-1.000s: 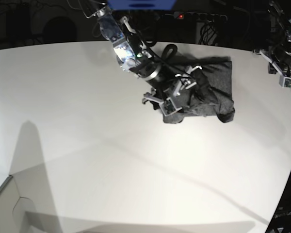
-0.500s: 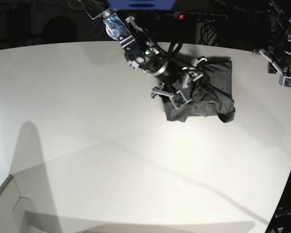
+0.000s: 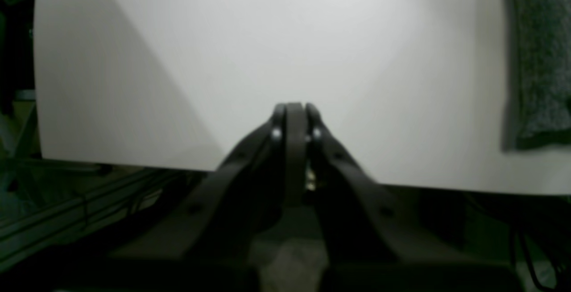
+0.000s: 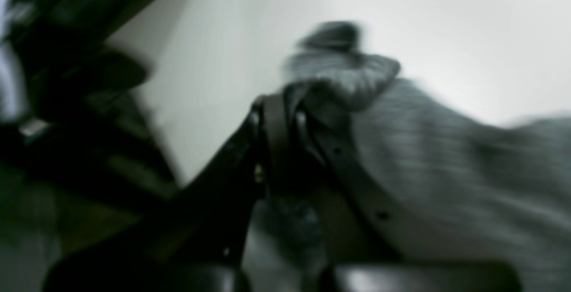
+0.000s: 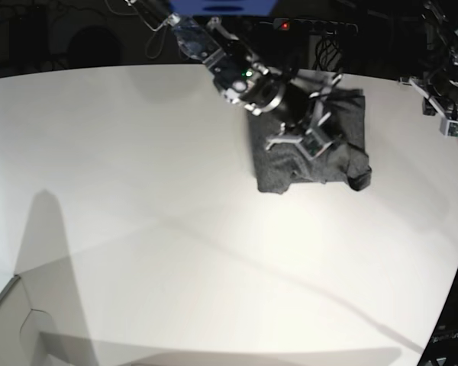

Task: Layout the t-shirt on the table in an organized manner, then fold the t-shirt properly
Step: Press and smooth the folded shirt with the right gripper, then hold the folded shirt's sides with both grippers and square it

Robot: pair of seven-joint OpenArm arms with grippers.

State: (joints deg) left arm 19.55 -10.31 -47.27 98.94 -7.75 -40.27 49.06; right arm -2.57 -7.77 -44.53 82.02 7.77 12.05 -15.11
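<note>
White table (image 5: 137, 229) fills the base view; the t-shirt (image 5: 343, 126), bunched, lies upper right of centre. Its cloth is pinched by the right gripper (image 4: 290, 104), directly above it. The left gripper (image 3: 292, 113), pressed together and empty, is parked farther off at the right edge.

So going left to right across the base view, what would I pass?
Bare white table → right arm → its claw, over the grey shirt → left claw at the right edge.
</note>
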